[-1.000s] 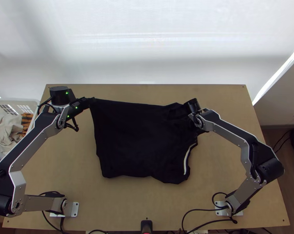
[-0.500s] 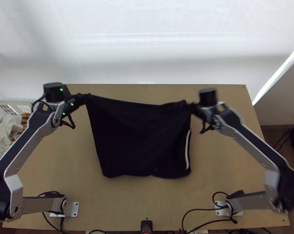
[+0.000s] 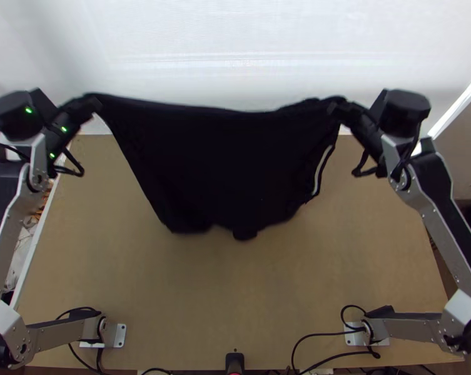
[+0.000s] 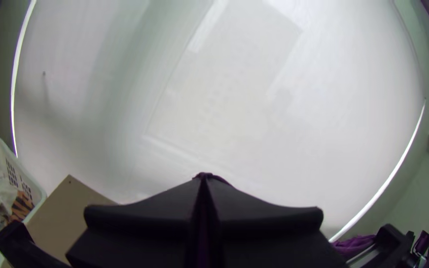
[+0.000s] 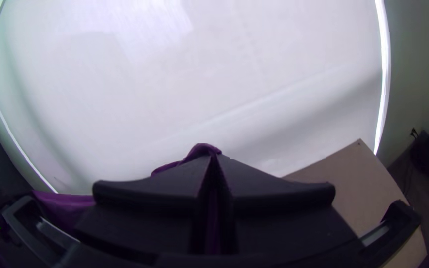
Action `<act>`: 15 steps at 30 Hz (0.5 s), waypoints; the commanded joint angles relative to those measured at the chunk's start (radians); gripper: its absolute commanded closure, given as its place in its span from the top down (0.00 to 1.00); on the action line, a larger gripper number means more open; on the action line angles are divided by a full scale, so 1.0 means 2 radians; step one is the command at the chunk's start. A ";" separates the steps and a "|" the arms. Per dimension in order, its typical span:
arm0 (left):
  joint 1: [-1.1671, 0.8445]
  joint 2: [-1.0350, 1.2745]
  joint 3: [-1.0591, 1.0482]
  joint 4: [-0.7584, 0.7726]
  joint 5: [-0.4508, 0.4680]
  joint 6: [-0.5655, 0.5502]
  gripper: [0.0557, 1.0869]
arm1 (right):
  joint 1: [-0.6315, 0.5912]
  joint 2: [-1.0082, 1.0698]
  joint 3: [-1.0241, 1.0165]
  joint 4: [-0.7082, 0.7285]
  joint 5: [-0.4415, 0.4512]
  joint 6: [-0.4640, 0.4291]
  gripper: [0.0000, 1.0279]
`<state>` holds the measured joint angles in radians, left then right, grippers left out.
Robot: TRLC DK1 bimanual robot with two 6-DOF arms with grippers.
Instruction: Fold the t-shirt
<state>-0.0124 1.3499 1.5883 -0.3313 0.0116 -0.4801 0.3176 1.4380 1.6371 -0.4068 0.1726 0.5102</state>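
The black t-shirt [image 3: 222,162] hangs stretched between both grippers in the top view, raised at its far edge, with its lower part toward the middle of the table. A white stripe runs along its right side. My left gripper [image 3: 92,103] is shut on its far left corner; in the left wrist view, cloth shows between the closed fingers of the left gripper [image 4: 203,181]. At the far right corner, my right gripper [image 3: 336,107] is shut on the shirt. A fold of cloth pokes out at the tips of the right gripper [image 5: 213,158] in the right wrist view.
The wooden table [image 3: 235,287] lies below, with cables near the arm bases at its near edge. A white basket [image 4: 35,191] of clothes stands beyond the table's left side. A pale screen [image 3: 235,50] rises behind the far edge.
Both grippers have moved up the picture and apart, the right one starting over the shirt's right part. The shirt has gone from lying mostly on the table to hanging stretched, its near edge farther away.
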 commanded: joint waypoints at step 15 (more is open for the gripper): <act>-0.001 -0.105 0.177 -0.008 -0.083 0.063 0.04 | 0.012 -0.083 0.205 -0.031 0.020 -0.028 0.03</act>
<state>-0.0154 1.2625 1.9095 -0.3550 -0.1158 -0.3855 0.3332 1.4113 2.0319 -0.4679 0.1940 0.4625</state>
